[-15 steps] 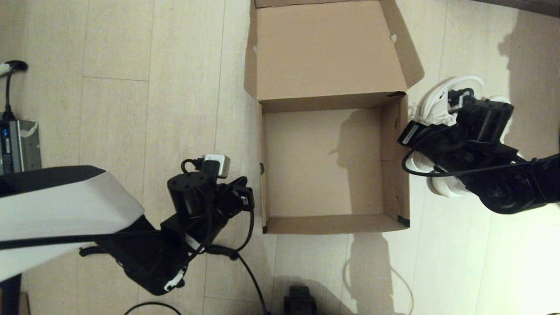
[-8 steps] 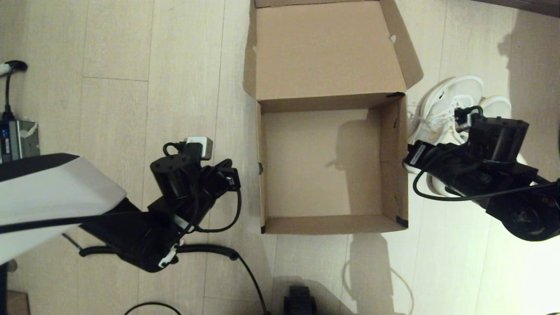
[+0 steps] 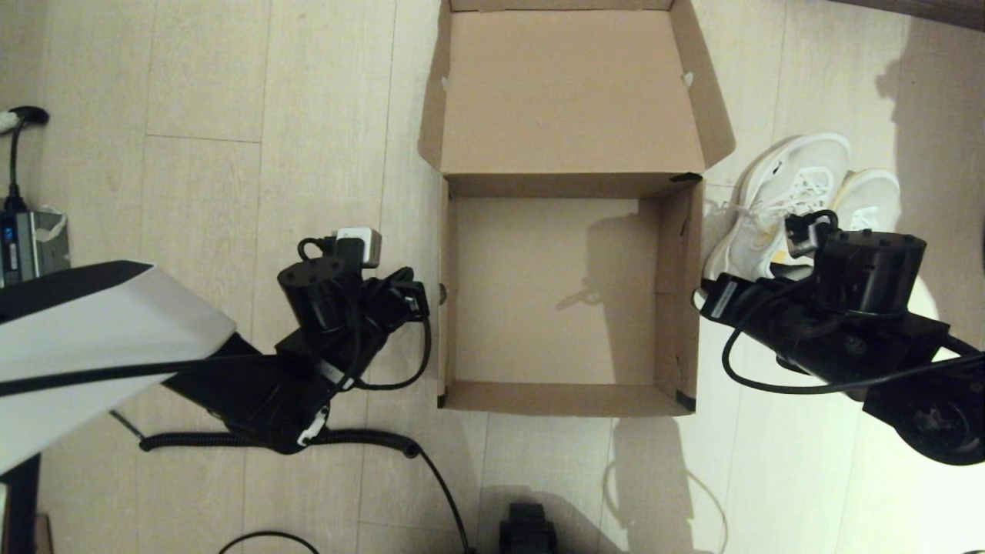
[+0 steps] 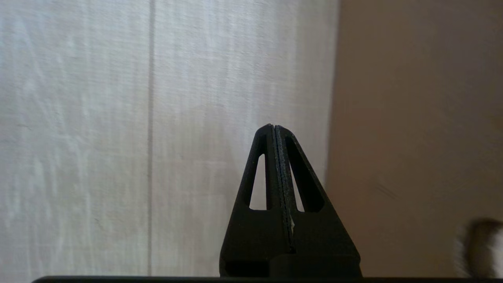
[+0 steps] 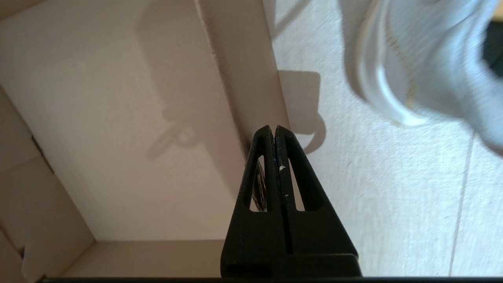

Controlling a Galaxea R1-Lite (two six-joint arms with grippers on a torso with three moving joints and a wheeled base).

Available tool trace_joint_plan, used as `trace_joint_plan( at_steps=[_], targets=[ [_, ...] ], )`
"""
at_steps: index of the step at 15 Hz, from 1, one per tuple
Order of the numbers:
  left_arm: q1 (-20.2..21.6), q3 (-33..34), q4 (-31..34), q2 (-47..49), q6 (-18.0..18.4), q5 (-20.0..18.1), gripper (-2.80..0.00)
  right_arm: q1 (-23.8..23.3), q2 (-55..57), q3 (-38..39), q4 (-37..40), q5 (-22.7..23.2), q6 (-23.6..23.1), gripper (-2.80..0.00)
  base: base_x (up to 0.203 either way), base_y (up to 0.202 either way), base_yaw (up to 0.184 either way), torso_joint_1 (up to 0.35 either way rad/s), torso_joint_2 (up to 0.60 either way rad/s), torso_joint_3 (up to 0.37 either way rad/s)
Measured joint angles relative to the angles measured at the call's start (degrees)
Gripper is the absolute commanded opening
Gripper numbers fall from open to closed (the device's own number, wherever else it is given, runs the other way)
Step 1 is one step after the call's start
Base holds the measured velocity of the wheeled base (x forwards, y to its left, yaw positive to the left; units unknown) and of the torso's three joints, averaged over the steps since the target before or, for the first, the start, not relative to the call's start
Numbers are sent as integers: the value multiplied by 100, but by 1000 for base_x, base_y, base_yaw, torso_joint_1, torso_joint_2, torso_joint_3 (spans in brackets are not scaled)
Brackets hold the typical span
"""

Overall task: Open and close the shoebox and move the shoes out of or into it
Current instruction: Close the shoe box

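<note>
The brown cardboard shoebox (image 3: pixel 565 398) stands open on the floor, its lid (image 3: pixel 569 92) folded back on the far side and its inside bare. Both white shoes (image 3: pixel 777 192) lie side by side on the floor just right of the box, their near ends hidden under my right arm. My right gripper (image 5: pixel 274 127) is shut and empty, hovering over the box's right wall (image 5: pixel 235 78), with a blurred shoe (image 5: pixel 424 63) off to its side. My left gripper (image 4: pixel 274 126) is also shut and empty, close beside the outside of the box's left wall (image 4: pixel 412 137).
A grey power unit (image 3: pixel 31 254) with a cable sits at the far left edge. A coiled black cable (image 3: pixel 369 442) trails on the floor behind my left arm. A dark part (image 3: pixel 527 531) of the base shows at the near edge. Pale wood floor lies all around.
The box has slid a little to the left. My right arm has drawn back toward the near side, uncovering more of the shoes. My left arm pulled away, then came back toward the box.
</note>
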Motion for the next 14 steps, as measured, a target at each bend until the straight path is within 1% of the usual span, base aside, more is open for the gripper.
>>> trace_joint_plan(
  at_steps=[4,7,9,12,14],
  targets=[
    [-50,126,-5,-20,0,10,-280,60,-147,352,-58,-126,50,-280,0,0,0,0,0,0],
    [-32,88,-2,-21,2,5,-280,138,-231,823,-636,-230,110,-280,0,0,0,0,0,0],
    [-19,86,-4,-20,0,2,-280,168,-252,1035,-708,-250,211,-280,0,0,0,0,0,0],
    [-8,26,-1,7,0,-1,-280,180,-228,1117,-736,-244,271,-280,0,0,0,0,0,0],
    [-6,-36,3,28,0,-1,-280,185,-159,1164,-915,-249,281,-280,0,0,0,0,0,0]
  ],
)
